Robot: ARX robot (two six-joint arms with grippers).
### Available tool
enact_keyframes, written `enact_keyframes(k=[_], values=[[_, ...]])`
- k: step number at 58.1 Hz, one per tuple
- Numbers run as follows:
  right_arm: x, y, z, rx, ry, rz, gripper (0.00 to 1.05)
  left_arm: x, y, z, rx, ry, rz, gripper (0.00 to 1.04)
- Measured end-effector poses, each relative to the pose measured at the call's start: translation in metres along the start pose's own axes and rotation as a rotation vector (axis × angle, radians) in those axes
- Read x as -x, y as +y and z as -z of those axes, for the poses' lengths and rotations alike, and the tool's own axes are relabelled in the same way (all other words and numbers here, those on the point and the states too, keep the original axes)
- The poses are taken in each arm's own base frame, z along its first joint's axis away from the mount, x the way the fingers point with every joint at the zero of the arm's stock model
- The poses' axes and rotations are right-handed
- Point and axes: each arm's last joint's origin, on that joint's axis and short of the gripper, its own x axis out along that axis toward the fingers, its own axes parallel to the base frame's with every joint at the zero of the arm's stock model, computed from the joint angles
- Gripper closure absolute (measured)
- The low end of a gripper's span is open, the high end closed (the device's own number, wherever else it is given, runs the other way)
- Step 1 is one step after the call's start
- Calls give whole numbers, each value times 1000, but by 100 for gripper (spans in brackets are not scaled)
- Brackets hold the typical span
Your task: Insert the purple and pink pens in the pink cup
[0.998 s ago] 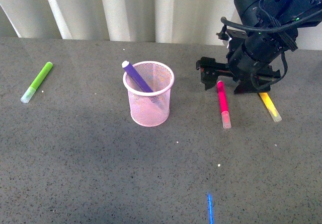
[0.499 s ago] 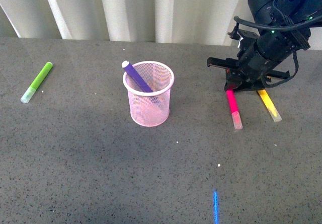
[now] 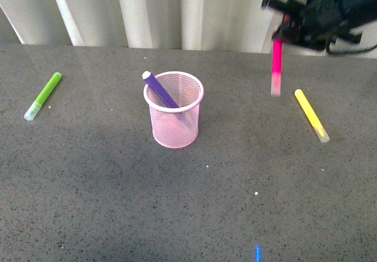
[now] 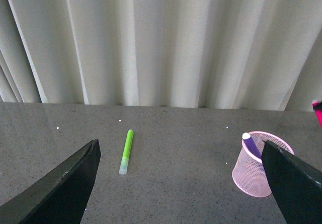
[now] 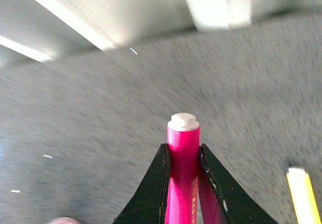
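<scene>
Grey bench (image 3: 118,203) no longer bears the pink pen (image 3: 275,68): the right hand (image 3: 281,33), clamped on it, has raised it cap-down, well right of the pink cup (image 3: 174,112) where the purple pen (image 3: 158,88) already leans. The left hand (image 4: 179,151) gapes empty; likely only the drop-in remains.

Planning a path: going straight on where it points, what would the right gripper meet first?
Probably bare table: the pink pen in the right gripper would touch it first; the yellow marker lies aside.
</scene>
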Motion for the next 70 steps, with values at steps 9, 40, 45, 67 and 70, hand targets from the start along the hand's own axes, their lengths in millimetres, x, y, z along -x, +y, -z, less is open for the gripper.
enact_keyframes(k=[9, 40, 45, 67, 70], values=[[64, 35, -29, 73, -245, -174, 94, 0, 0, 0, 0, 0, 0, 7], [105, 100, 40, 395, -508, -568, 94, 0, 0, 0, 0, 0, 0, 7], [89, 107, 50, 415, -487, -576, 94, 0, 0, 0, 0, 0, 0, 7], [29, 116, 67, 473, -437, -539, 94, 0, 0, 0, 0, 0, 0, 7], [26, 115, 69, 474, -432, -538, 94, 0, 0, 0, 0, 0, 0, 7]])
